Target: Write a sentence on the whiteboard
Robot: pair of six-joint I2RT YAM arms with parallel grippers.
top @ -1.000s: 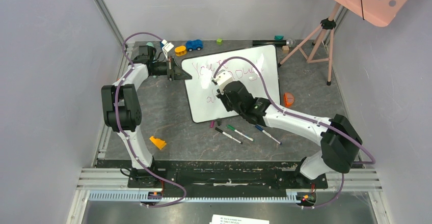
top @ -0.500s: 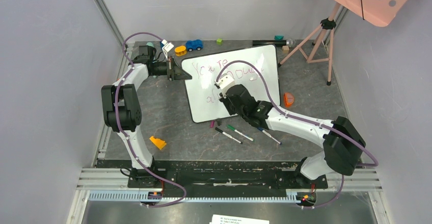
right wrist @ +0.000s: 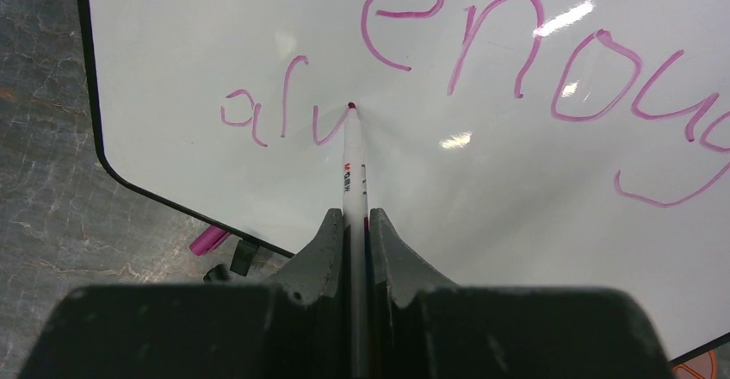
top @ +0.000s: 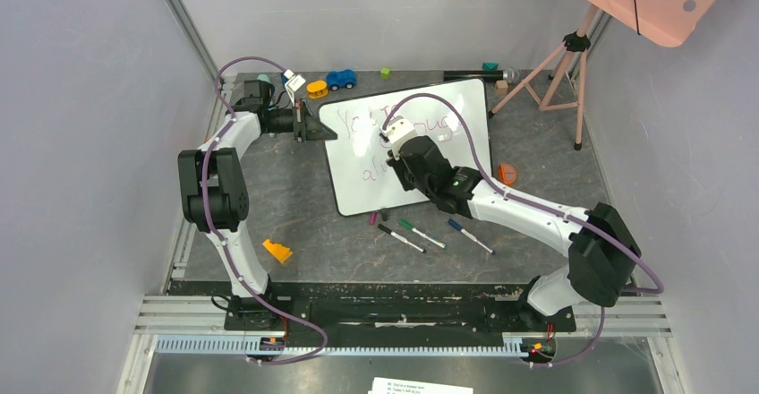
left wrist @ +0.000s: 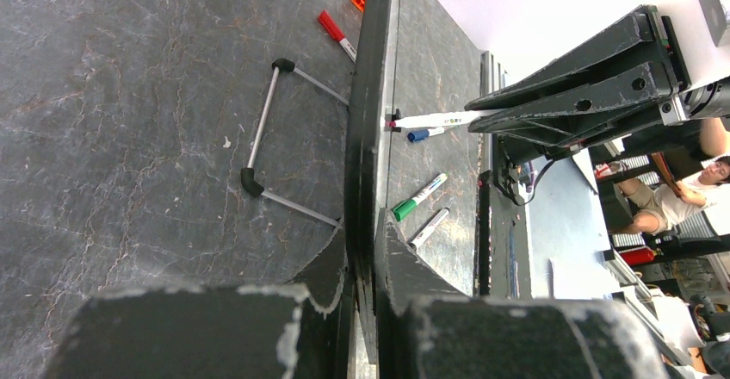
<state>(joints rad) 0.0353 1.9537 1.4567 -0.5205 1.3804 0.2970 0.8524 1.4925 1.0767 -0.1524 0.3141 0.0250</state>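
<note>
The right fingers (right wrist: 318,243) pinch a white marker (right wrist: 351,159). Its tip touches the glossy whiteboard (right wrist: 215,34) just ahead of them, at the pink handwritten sentence (top: 365,127). The left fingers (left wrist: 323,269) clamp its black edge.

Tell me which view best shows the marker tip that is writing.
Right wrist: the marker tip touches the whiteboard beside the pink letters. Left wrist sees it side-on, tip against the edge-on board. From the top, the right gripper hides it.
</note>
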